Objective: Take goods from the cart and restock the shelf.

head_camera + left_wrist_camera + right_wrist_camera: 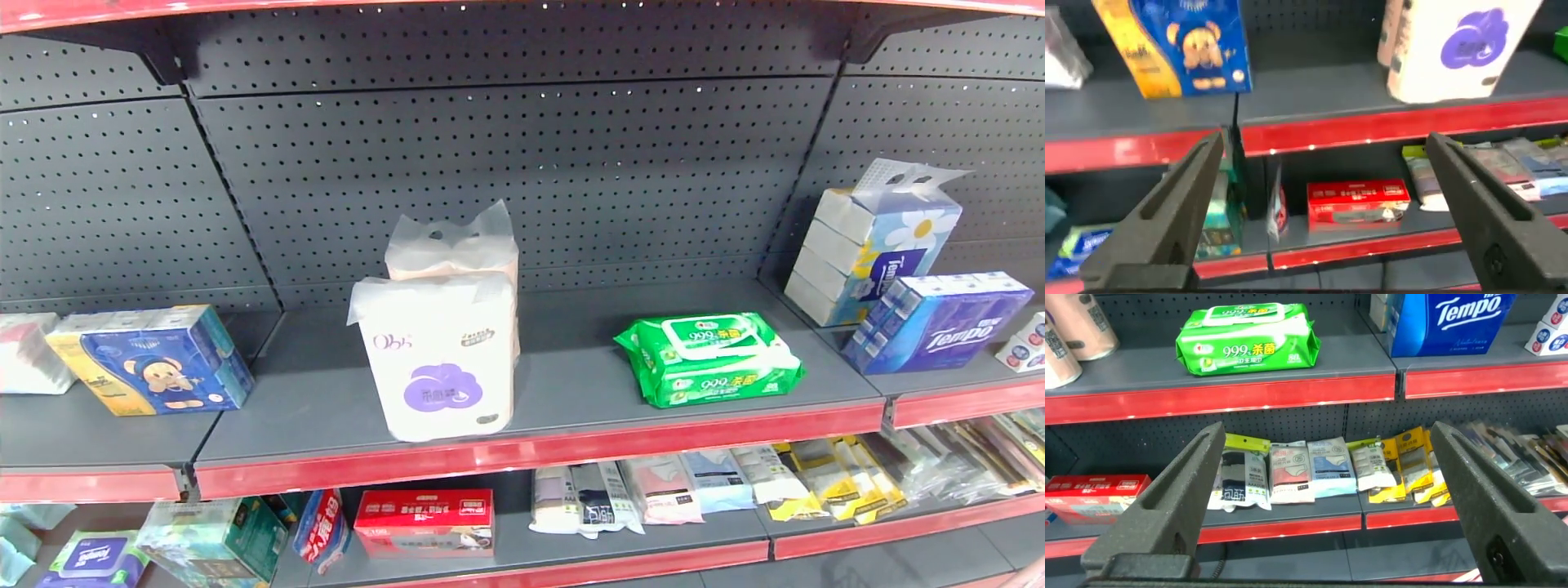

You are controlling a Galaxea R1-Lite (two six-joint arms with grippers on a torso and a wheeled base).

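1. Facing the shelf (571, 359), the left tool (1324, 145) has its jaws spread wide with nothing between them. The right tool (1327, 433) gapes empty likewise. Judged ready for a fresh pick, not mid-placement.
2. Stock on the middle tier: the white roll pack (441, 359) stands upright at frame centre, close to the red front lip. The green wipes pack (709, 359) lies flat right of centre, well apart from it. Both face outward, presumably for customers.
3. The bear-print pack (151, 359) sits tilted at centre left.
4. A second roll pack (453, 245) is largely masked behind the white one; its print cannot be made out.
5. A pale pack (24, 355) at the left edge and a small box (1024, 343) at the right edge are cut off.
6. The red box (424, 523) and sachets (653, 490) on the lower tier are partly overhung.
7. Which goods came off the cart cannot be told.
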